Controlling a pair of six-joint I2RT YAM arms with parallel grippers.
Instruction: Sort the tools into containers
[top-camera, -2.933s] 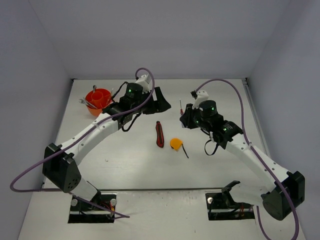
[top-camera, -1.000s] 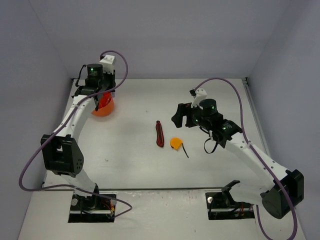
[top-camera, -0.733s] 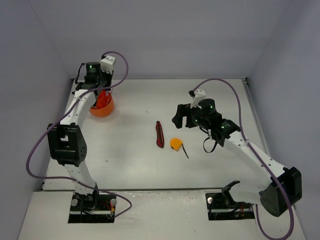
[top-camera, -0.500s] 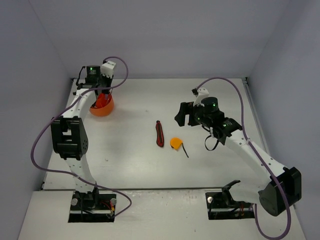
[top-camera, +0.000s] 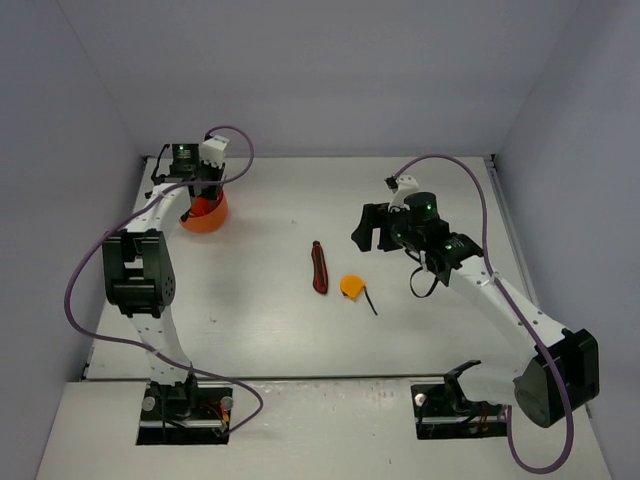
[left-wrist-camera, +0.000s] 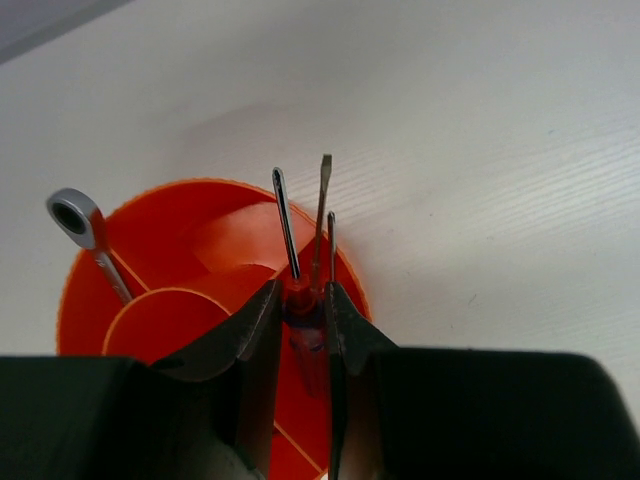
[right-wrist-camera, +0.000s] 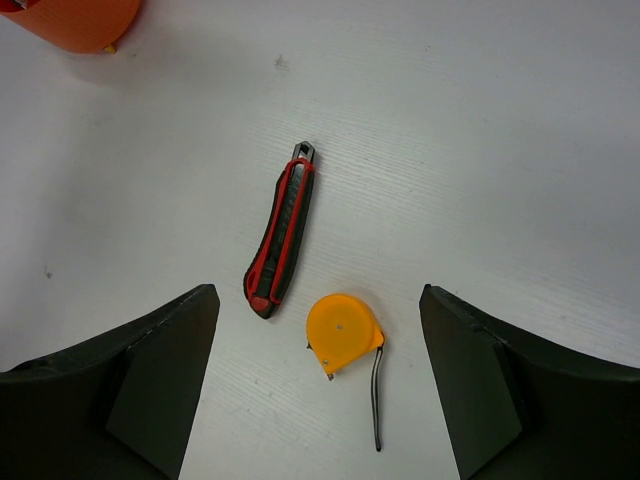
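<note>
The round orange-red container (top-camera: 206, 216) stands at the back left, its dividers and central ring (left-wrist-camera: 165, 320) clear in the left wrist view. My left gripper (left-wrist-camera: 302, 292) hangs over it, shut on the blue-red handle of a screwdriver (left-wrist-camera: 322, 200) whose blade reaches out past the far rim. A ring-ended silver wrench (left-wrist-camera: 78, 218) and two thin tools (left-wrist-camera: 285, 225) stand in the container. My right gripper (right-wrist-camera: 318, 292) is open, above the table, over a red-black handled tool (right-wrist-camera: 282, 235) and a round orange tape measure (right-wrist-camera: 343, 333) with a black strap.
In the top view the red-black tool (top-camera: 319, 268) and the tape measure (top-camera: 351, 286) lie side by side mid-table, left of my right gripper (top-camera: 368, 230). Grey walls close the table at the back and sides. The container's edge (right-wrist-camera: 75, 20) shows at the right wrist view's top left.
The left arm's elbow has folded back toward the left wall while its gripper has moved over the container with the screwdriver. The right gripper has opened.
</note>
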